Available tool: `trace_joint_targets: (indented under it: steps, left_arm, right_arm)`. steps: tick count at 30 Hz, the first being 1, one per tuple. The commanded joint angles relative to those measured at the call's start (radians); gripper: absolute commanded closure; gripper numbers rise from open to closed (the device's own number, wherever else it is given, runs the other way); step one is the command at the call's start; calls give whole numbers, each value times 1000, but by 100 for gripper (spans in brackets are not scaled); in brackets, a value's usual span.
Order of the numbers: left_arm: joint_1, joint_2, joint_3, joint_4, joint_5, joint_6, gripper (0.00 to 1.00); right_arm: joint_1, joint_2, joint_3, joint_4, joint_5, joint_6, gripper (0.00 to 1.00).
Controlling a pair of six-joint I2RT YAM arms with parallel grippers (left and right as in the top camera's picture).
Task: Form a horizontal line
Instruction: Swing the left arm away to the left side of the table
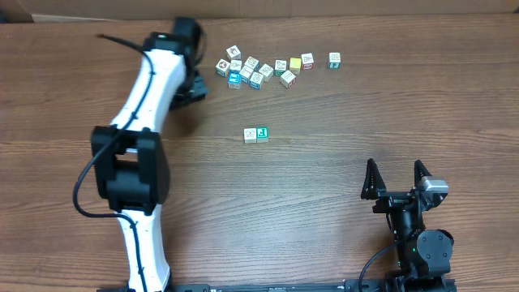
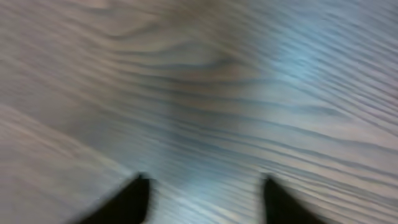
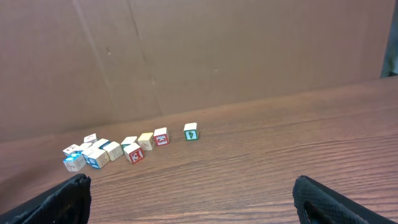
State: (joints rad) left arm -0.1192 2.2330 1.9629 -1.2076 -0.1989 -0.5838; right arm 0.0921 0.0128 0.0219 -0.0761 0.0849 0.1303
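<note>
The horizontal line is a short row of two tiny cubes side by side at mid-table, white on the left and teal-green on the right. My left gripper hangs at the back left, just left of the loose cube cluster. Its wrist view is blurred; the two dark fingertips stand well apart over bare wood, so the left gripper is open and empty. My right gripper rests near the front right, wide open and empty. From its wrist view the right gripper looks towards the cluster.
One cube with a green picture stands alone right of the cluster. A brown cardboard wall closes off the table's far edge. The left arm stretches along the left side of the table.
</note>
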Motion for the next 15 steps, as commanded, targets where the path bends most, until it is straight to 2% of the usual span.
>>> trace_joint_targets:
  steps: [1, 15]
  left_arm:
    - [36, -21, 22, -11, -10, 5, 0]
    - [86, -21, 22, -7, -10, 4, 0]
  right_arm:
    - [-3, -10, -14, 4, -1, -5, 0]
    - [-3, -10, -14, 4, -1, -5, 0]
